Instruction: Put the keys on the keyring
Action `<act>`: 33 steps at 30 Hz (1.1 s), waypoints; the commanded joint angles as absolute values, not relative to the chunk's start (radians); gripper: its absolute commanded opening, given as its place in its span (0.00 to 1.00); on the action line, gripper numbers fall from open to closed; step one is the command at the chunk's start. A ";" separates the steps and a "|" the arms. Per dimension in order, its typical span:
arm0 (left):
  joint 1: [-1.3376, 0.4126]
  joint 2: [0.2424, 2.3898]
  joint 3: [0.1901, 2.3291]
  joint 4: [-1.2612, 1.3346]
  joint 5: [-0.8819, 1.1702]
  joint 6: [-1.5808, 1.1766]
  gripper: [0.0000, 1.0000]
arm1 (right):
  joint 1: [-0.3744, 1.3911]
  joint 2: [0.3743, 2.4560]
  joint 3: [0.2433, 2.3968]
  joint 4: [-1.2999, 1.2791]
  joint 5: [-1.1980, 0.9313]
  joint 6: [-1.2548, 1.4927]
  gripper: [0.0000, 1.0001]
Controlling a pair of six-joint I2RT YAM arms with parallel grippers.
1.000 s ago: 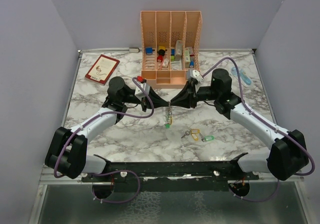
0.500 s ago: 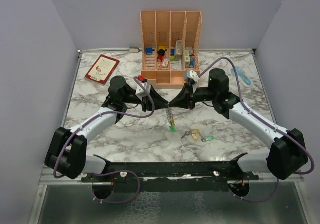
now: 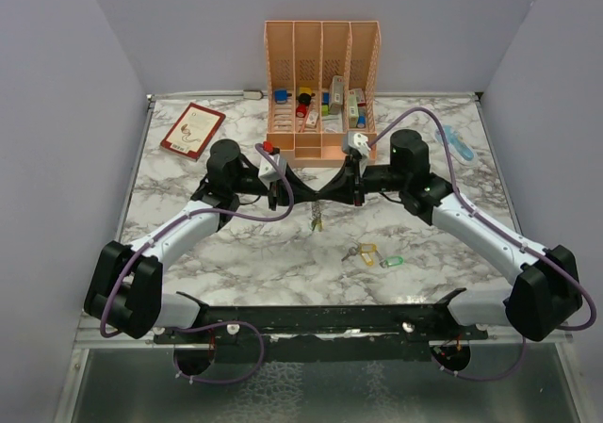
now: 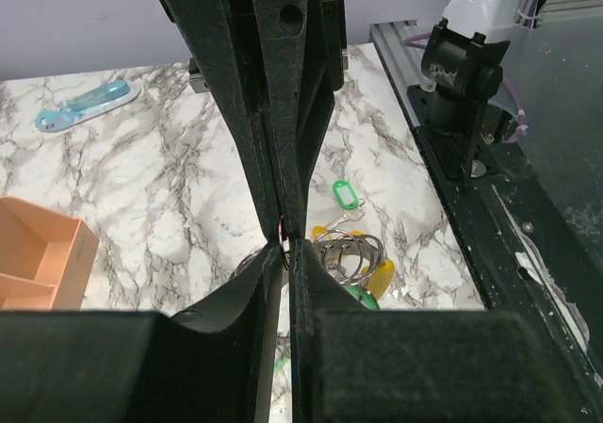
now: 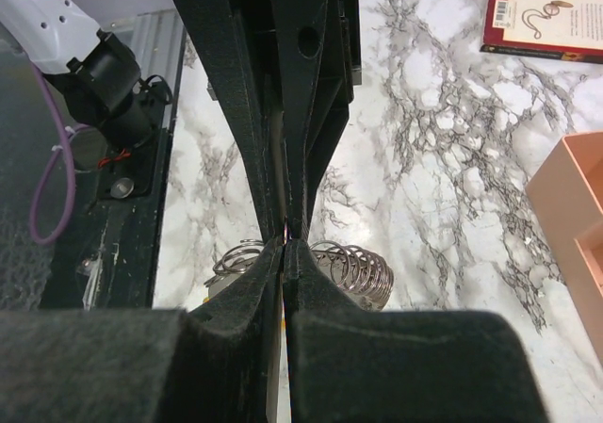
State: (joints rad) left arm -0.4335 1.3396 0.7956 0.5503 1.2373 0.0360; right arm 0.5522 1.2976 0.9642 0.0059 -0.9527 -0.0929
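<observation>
My left gripper and right gripper meet tip to tip above the table's middle. Both are shut on the thin keyring, which is mostly hidden between the jaws. A bunch of silver rings with green and yellow keys hangs just under the tips. In the left wrist view the rings show beside my shut fingertips, with a green key head below. In the right wrist view the coiled rings hang behind my shut tips. Loose keys lie on the table: yellow ones and a green one.
An orange slotted organizer holding small blocks stands at the back centre. A red book lies at the back left. A light blue object lies at the back right. The marble table surrounds them.
Both grippers have shifted slightly toward the organizer and their wrists have turned. The hanging bunch of rings and keys has risen and now hangs shorter under the tips.
</observation>
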 commanded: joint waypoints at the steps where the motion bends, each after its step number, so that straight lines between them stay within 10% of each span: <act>1: -0.437 1.324 0.824 0.525 1.223 0.080 0.08 | 0.575 1.273 1.007 0.030 -0.951 -0.101 0.02; 15: -0.439 1.320 0.840 0.413 1.206 0.178 0.00 | 0.581 1.262 1.047 -0.044 -0.896 -0.132 0.04; 22: -0.428 1.310 0.793 0.560 1.155 0.058 0.00 | 0.579 1.213 1.088 -0.169 -0.672 -0.156 0.37; 33: -0.399 1.292 0.715 0.778 1.083 -0.054 0.00 | 0.549 1.164 1.087 -0.395 -0.180 0.071 0.44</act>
